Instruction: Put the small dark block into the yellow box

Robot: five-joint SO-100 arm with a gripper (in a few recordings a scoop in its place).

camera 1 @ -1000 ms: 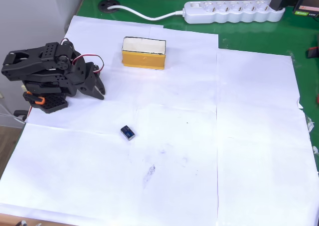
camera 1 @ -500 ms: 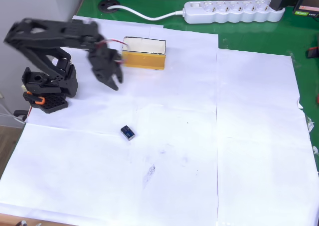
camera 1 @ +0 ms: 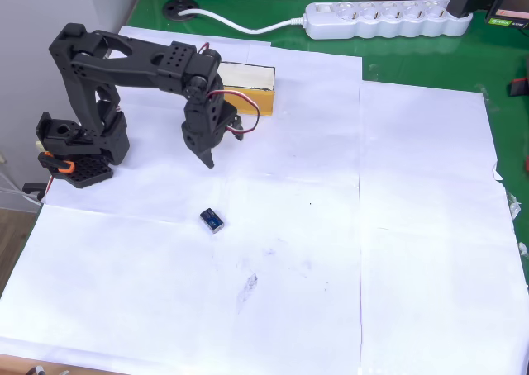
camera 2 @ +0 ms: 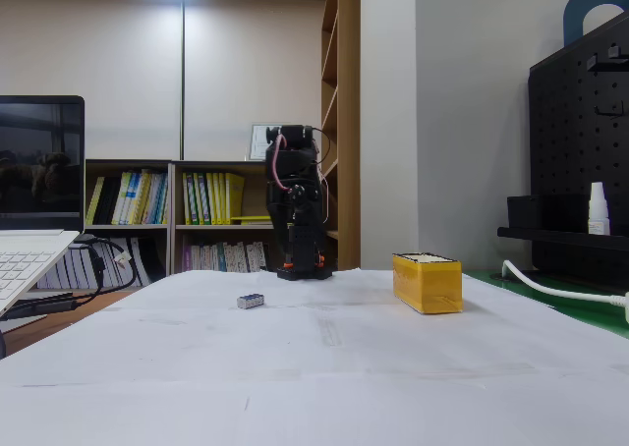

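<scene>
Approach step: fingers (camera 1: 208, 156) empty, apparently open, above the bench; block (camera 1: 212, 220) below, box (camera 1: 245, 87) behind. Next: descent over block.

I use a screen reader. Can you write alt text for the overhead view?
A black robot arm reaches over white paper, its gripper pointing down above the paper between the yellow box and the small dark block, touching neither. A white power strip lies on the green table edge.

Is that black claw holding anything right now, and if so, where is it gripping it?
Nothing is held. The gripper hangs above the paper, while the small dark block lies apart on the sheet and the yellow box sits behind the arm.
</scene>
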